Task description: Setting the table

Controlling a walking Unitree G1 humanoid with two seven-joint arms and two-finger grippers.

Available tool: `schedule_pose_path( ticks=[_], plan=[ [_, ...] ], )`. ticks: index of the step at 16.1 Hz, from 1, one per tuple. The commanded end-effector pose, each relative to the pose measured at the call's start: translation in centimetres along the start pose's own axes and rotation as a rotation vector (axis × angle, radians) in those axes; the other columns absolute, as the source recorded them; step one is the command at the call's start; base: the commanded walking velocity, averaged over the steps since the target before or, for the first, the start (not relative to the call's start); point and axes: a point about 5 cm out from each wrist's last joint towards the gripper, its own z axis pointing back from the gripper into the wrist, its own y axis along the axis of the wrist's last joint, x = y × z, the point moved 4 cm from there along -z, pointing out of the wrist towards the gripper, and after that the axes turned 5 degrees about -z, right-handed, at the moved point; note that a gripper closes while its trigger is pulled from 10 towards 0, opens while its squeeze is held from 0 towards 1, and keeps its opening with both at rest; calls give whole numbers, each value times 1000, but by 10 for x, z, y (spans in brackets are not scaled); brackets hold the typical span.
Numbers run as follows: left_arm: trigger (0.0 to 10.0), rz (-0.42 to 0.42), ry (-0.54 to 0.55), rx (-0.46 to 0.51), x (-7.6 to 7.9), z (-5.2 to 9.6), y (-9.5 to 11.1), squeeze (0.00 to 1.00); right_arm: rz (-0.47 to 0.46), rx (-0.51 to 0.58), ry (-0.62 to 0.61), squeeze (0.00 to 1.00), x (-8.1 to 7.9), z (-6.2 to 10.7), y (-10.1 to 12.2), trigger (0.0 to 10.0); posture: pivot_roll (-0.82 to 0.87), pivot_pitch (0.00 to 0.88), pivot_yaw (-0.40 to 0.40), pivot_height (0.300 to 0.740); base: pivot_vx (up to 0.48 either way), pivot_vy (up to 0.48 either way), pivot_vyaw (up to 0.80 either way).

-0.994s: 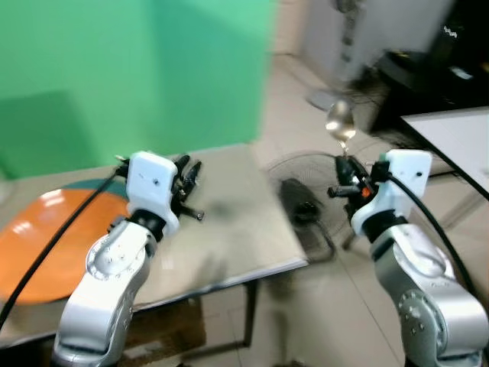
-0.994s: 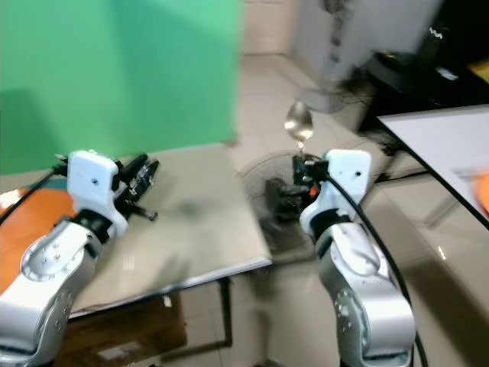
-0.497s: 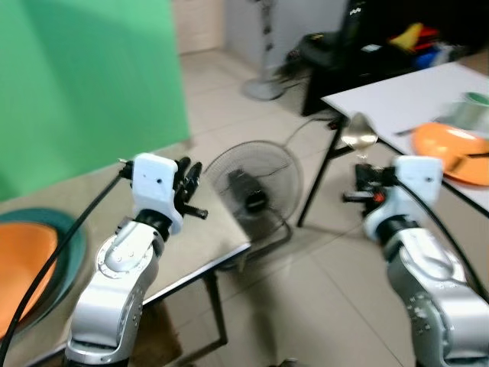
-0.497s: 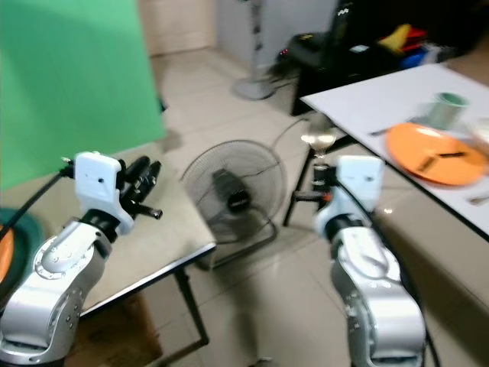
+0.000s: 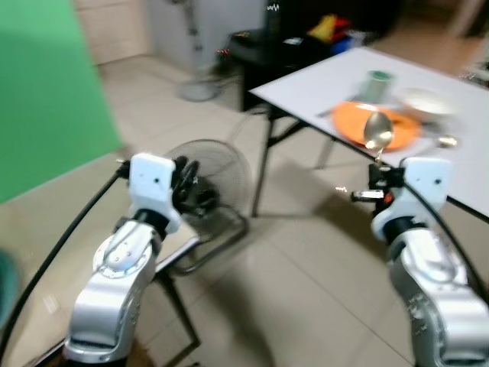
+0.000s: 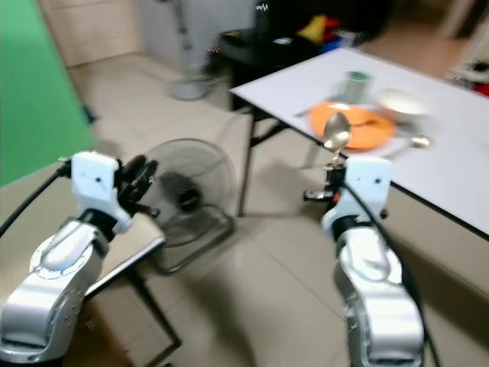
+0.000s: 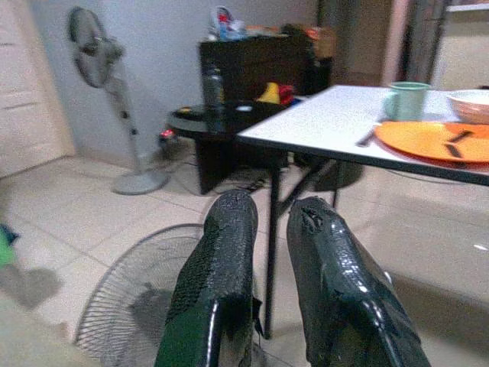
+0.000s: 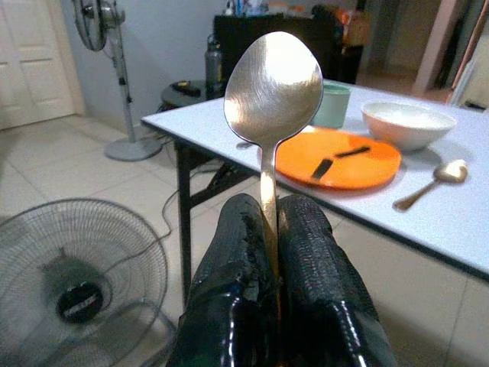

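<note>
My right gripper [image 8: 269,218] is shut on the handle of a metal spoon [image 8: 273,76], held upright with its bowl on top. Beyond it stands a white table [image 8: 458,222] with an orange plate [image 8: 336,157], a green cup [image 8: 332,105], a white bowl [image 8: 405,125] and a second spoon [image 8: 428,183]. A dark utensil lies on the plate. In the left eye view the held spoon [image 5: 377,130] rises in front of that table's near edge. My left gripper [image 7: 271,210] is raised on the left, fingers close together with nothing between them.
A floor fan [image 6: 183,195] lies on the tiles between my arms. A beige table [image 5: 46,252] and a green screen [image 5: 46,84] are under and behind my left arm. A standing fan [image 7: 99,61] and a black cabinet [image 7: 252,69] stand at the back.
The camera has swung right: the orange plate on the beige table slid out on the left and the white set table came in. The spoon stays upright in my right gripper.
</note>
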Motion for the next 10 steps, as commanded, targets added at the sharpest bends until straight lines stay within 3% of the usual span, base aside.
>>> schedule_pose_path(
  ticks=[1, 3, 10],
  plan=[
    [10000, -8, -7, 19, 2, 0, 3, 0, 1, 15, -12, 0, 2, 2, 3, 10000, 103, 0, 6, 740, 0, 0, -712],
    [10000, -12, -9, 21, 3, -3, 4, 0, -31, -14, 31, 0, -2, 1, 0, 10000, 99, 0, 11, 740, 0, 0, -716],
    [10000, -17, -26, 29, 4, -7, 4, 0, -64, -87, -17, 0, 5, 2, -11, 10000, 82, 0, 10, 740, 0, -334, -720]
  ],
)
